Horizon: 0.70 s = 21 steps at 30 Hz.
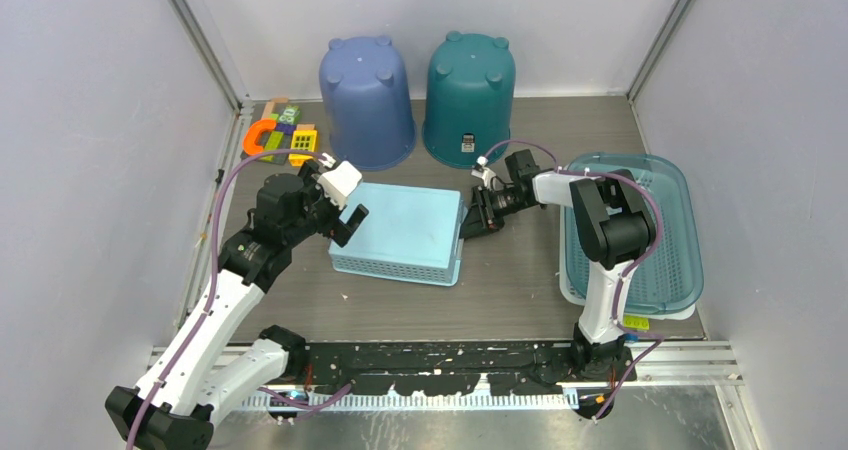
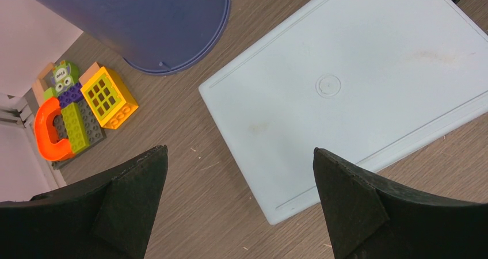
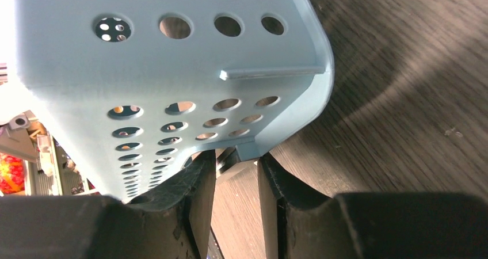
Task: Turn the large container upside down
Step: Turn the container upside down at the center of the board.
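The light blue perforated container (image 1: 405,225) lies bottom up in the middle of the table. It also shows in the left wrist view (image 2: 345,86) and in the right wrist view (image 3: 172,52). My right gripper (image 1: 472,220) is at its right edge, fingers nearly closed (image 3: 237,155) with the rim's corner between the tips. That edge looks slightly raised off the table. My left gripper (image 1: 345,210) hovers open and empty (image 2: 239,152) above the container's left near corner.
A purple bucket (image 1: 367,105) and a teal bucket (image 1: 470,100) stand upside down at the back. A large teal perforated tray (image 1: 690,230) sits upright at the right. Toy bricks (image 1: 280,135) lie at the back left, also in the left wrist view (image 2: 80,109).
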### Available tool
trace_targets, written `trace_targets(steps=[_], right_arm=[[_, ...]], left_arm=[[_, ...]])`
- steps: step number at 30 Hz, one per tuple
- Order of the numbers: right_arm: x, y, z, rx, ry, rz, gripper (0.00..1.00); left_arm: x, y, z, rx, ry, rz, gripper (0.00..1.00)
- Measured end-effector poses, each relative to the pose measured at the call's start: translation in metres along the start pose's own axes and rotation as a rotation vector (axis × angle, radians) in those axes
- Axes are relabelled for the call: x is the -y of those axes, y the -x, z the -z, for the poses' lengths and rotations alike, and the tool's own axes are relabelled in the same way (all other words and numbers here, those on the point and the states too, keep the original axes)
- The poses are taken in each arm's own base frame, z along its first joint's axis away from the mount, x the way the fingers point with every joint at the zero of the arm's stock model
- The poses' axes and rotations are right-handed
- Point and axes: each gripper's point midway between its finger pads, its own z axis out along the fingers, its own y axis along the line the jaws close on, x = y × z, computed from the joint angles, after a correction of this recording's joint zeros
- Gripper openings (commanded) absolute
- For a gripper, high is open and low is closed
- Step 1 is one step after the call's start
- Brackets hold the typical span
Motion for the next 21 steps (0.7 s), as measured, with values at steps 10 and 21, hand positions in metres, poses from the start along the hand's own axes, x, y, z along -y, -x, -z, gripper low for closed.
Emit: trace_targets(steps=[10, 21], right_arm=[[0.0039, 0.0009, 0.0012, 0.005, -0.019, -0.002, 0.42], [0.0058, 0.0020, 0.0065, 0.010, -0.066, 0.029, 0.43]], left_arm=[[0.0011, 0.0004, -0.0001, 0.002, -0.006, 0.001, 0.98], [0.0029, 0.0010, -0.0002, 0.006, -0.016, 0.002, 0.98]])
